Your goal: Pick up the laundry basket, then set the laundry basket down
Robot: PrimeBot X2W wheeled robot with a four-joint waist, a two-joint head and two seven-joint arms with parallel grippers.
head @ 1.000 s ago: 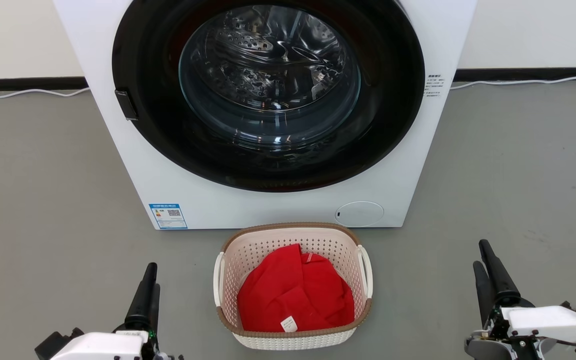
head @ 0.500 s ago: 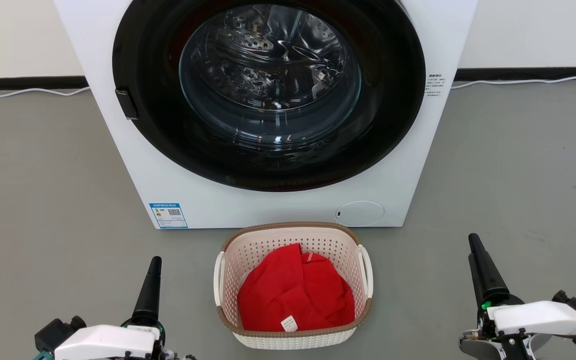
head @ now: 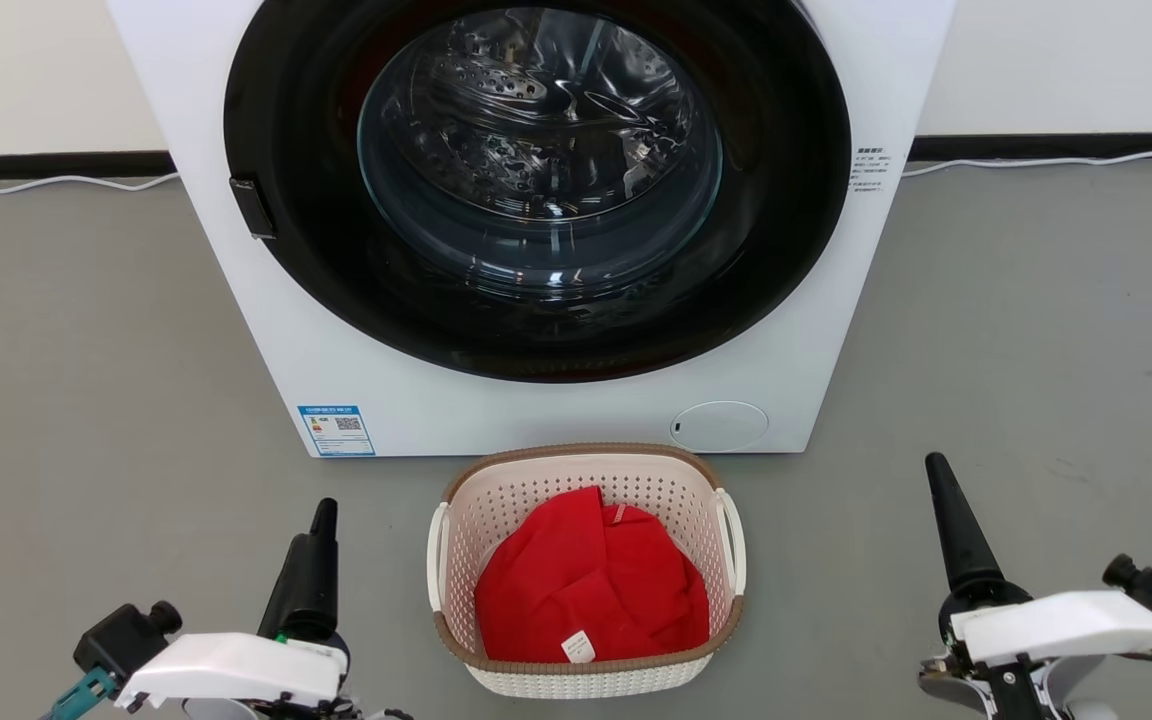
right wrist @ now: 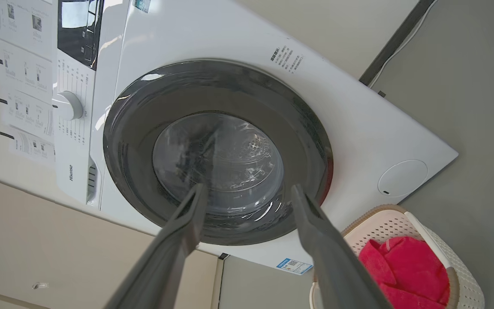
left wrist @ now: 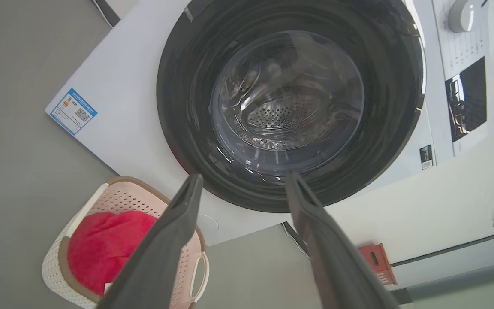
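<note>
Small rounded cream-white perforated plastic laundry basket (head: 586, 683) with brown woven-look rim and white side handles: upright on the grey floor (head: 86, 400), just in front of the white front-loading washing machine (head: 536, 415), below its round dark door. Inside it, a crumpled red cloth (head: 591, 590) with a small white tag. Left end effector (head: 322, 512) raised well above the floor, out to the basket's left, near but not touching, fingers spread apart, gripping nothing. Right end effector (head: 936, 470) farther out on the basket's right, well apart from it, fingers likewise spread and empty. In both wrist views, washer door glass between the two dark fingers.
</note>
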